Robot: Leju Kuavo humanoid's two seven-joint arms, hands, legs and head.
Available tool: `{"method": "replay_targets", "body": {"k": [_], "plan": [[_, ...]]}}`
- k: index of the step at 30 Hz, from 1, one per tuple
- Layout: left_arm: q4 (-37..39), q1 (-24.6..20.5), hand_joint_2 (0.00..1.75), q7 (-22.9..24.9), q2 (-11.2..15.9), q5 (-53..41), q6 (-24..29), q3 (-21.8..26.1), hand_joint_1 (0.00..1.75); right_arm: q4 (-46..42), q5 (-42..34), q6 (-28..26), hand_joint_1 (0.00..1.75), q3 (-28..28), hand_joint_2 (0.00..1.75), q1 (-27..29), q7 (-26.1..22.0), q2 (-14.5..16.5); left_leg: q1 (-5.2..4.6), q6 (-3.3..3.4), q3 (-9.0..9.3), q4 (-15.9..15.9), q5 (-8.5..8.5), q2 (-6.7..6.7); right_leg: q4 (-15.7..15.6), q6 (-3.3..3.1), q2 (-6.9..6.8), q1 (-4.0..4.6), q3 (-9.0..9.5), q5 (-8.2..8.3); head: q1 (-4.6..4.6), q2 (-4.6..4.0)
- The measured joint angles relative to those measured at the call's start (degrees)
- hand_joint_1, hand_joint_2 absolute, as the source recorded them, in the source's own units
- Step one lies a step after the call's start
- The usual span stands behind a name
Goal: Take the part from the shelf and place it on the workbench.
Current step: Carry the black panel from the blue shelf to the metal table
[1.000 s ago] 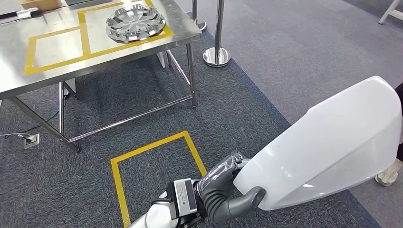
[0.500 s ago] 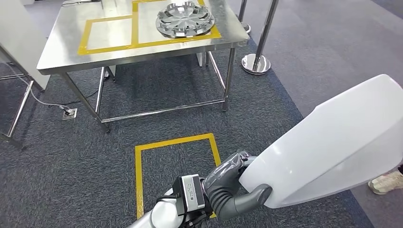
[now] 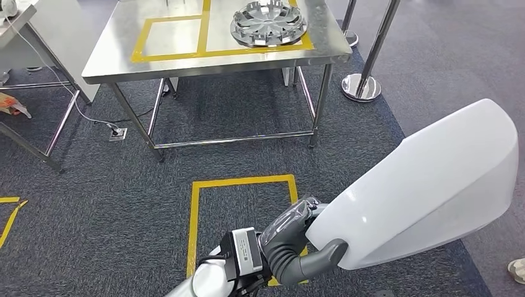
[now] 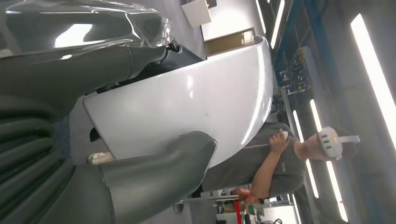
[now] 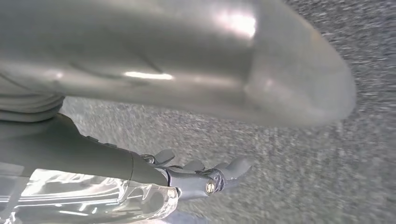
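Carpet floor (image 3: 93, 204): dark grey, under the whole scene. A yellow tape square (image 3: 241, 185) lies on it just ahead of the left hand, between that hand and the bench; probably a standing mark for the placing step.

Bench (image 3: 111, 65): steel top on steel legs, well ahead of the left hand, beyond the tape square. Yellow tape bays mark its top. The bay nearer the left stands bare, likely the destination for the carried part.

Wheel cover (image 3: 269, 23): silver, spoked, lying flat in the right-hand bay, well apart from both hands; already set down.

Left hand (image 3: 297, 244): low in the head view. Its thick grey thumb (image 4: 159, 163) hooks over the near edge of the part with the darker fingers behind the panel, so the hand is clamped on that edge. The grip sits at one end, with the other end free.

Part (image 3: 427, 192): large, smooth white curved panel, carried off the floor, reaching away to the right of the left hand. Not yet over the bench; it is in transport.

Right hand (image 5: 201, 179): seen from its wrist camera, fingers extended and slightly apart, above carpet. It does not touch the part.

Stanchion (image 3: 365, 74): chrome post on a round base, beside the bench's right leg.

Person (image 4: 280, 158): stands beyond the part, wearing a headset.
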Motion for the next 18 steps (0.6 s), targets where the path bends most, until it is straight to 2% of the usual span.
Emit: {"method": "replay_targets", "body": {"k": [1,2,4,5,7,8,9,10,11,12,14,15,16,18], "plan": [[0.0,-0.05,1.75,0.0,-0.09,0.01,0.0,0.01,1.75,0.0,0.05,-0.01,0.0,-0.01,0.0,0.0,-0.01,0.03,-0.39,0.36,1.21,-2.16,0.39,0.96,-0.01,0.2,-0.54,0.1,0.15,-0.16,-0.03,0.0],[0.0,-0.07,1.75,0.0,-0.14,0.01,0.0,0.03,1.75,0.0,0.1,-0.01,0.0,-0.01,0.0,0.0,-0.02,0.04,-0.66,0.51,1.61,-2.9,0.26,1.29,-0.07,0.44,-1.09,0.16,0.28,-0.28,-0.01,0.0],[-0.01,-0.03,1.75,0.02,-0.17,0.01,0.01,0.13,1.75,-0.01,0.17,-0.02,0.0,-0.02,0.0,-0.07,-0.03,0.03,-0.5,0.7,1.81,-3.31,0.56,-0.11,-0.32,0.94,-2.17,0.16,0.72,-0.49,-0.07,0.0],[-0.03,-0.02,1.75,0.03,-0.2,0.01,0.02,0.19,1.75,-0.01,0.17,-0.04,0.0,-0.01,0.0,-0.14,-0.09,0.07,-0.24,0.92,2.09,-3.69,0.78,-0.77,-0.01,1.19,-1.73,0.1,0.82,-0.91,-0.01,0.0],[-0.06,-0.05,1.75,0.07,-0.38,0.0,0.04,0.25,1.75,-0.01,0.02,-0.14,0.0,-0.02,0.0,-0.19,-0.25,0.04,0.34,1.31,2.67,-4.36,1.21,-2.01,3.82,1.67,1.01,-0.03,-0.64,-3.22,0.48,0.0],[-0.05,-0.08,1.75,0.11,-0.43,0.0,0.05,0.27,1.75,-0.01,-0.11,-0.19,0.0,-0.06,0.0,-0.15,-0.28,-0.03,0.38,1.41,2.71,-4.4,1.24,-2.56,7.46,1.85,2.65,-0.03,-2.38,-4.9,0.92,0.0],[-0.01,-0.05,1.75,0.19,-0.45,-0.01,0.05,0.28,1.75,-0.01,-0.27,-0.24,0.0,-0.14,0.0,-0.05,-0.24,-0.14,0.4,1.44,2.71,-4.39,1.24,-3.14,11.5,2.01,3.59,-0.03,-4.5,-6.42,1.34,0.0],[0.04,-0.01,1.75,0.29,-0.44,-0.03,0.03,0.3,1.75,-0.01,-0.39,-0.27,0.0,-0.23,0.0,0.06,-0.17,-0.23,0.41,1.44,2.74,-4.37,1.21,-3.73,14.57,2.09,3.98,-0.03,-6.34,-7.13,1.7,0.0],[0.09,0.02,1.75,0.42,-0.43,-0.05,0.01,0.31,1.75,-0.01,-0.46,-0.27,0.0,-0.33,0.0,0.15,-0.1,-0.28,0.43,1.41,2.81,-4.34,1.16,-4.25,15.67,2.12,4.12,-0.04,-7.33,-6.71,1.92,0.0],[0.13,0.03,1.75,0.54,-0.43,-0.07,-0.07,0.31,1.75,-0.01,-0.51,-0.28,0.0,-0.41,0.0,0.19,-0.07,-0.33,0.48,1.31,2.93,-4.28,1.06,-4.67,14.37,2.12,4.16,-0.09,-7.2,-5.15,2.08,0.0],[0.14,-0.01,1.75,0.84,-0.45,-0.09,-0.29,0.31,1.75,0.0,-0.51,-0.29,0.0,-0.54,0.0,0.11,-0.05,-0.4,0.62,0.87,3.16,-3.94,0.64,-5.24,6.74,2.27,4.3,-0.32,-4.3,-0.71,2.3,0.0],[0.19,-0.07,1.75,1.02,-0.48,-0.09,-0.45,0.31,1.75,0.01,-0.5,-0.31,0.0,-0.58,0.0,0.03,-0.04,-0.39,0.58,0.55,3.09,-3.6,0.35,-5.46,3.25,2.22,4.55,-0.41,-2.85,0.74,2.49,0.0],[0.28,-0.18,1.75,1.24,-0.54,-0.08,-0.68,0.31,1.75,0.01,-0.46,-0.33,0.0,-0.6,0.0,-0.02,-0.02,-0.37,0.5,0.29,2.92,-3.31,0.13,-5.61,1.0,2.09,4.77,-0.5,-1.95,1.47,2.55,0.0],[0.64,-0.5,1.75,1.73,-0.69,0.09,-1.37,0.31,1.75,0.02,-0.26,-0.34,0.0,-0.65,0.0,-0.03,0.01,-0.22,0.27,0.37,2.6,-3.01,-0.02,-5.79,-0.05,1.62,5.09,-0.52,-1.65,1.56,2.38,0.0]]}}
